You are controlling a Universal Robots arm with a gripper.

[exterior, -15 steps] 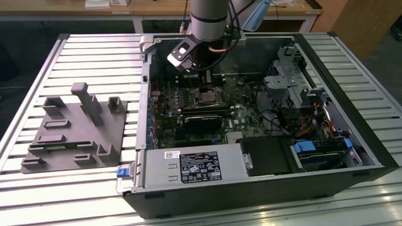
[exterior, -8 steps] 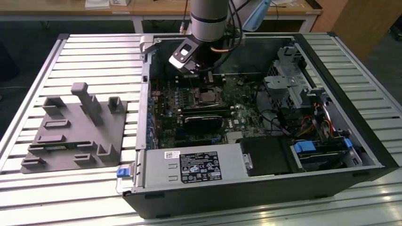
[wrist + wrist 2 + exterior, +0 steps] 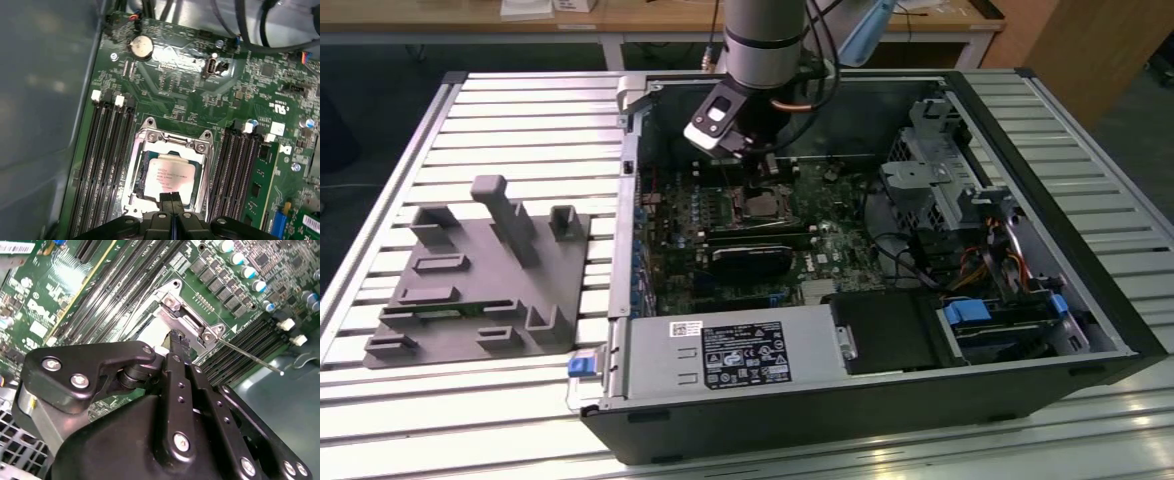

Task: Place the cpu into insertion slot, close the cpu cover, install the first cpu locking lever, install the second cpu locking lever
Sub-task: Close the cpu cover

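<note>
Silver-beige cpu [image 3: 169, 176] flat in insertion slot [image 3: 133, 174]

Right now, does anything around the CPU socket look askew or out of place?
Only the thin metal lever in the second wrist view looks odd: it juts out free instead of lying latched flat. The cpu looks seated square.

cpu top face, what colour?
The cpu is pale silver-beige metallic with small dark print; the first wrist view shows it best.
</note>
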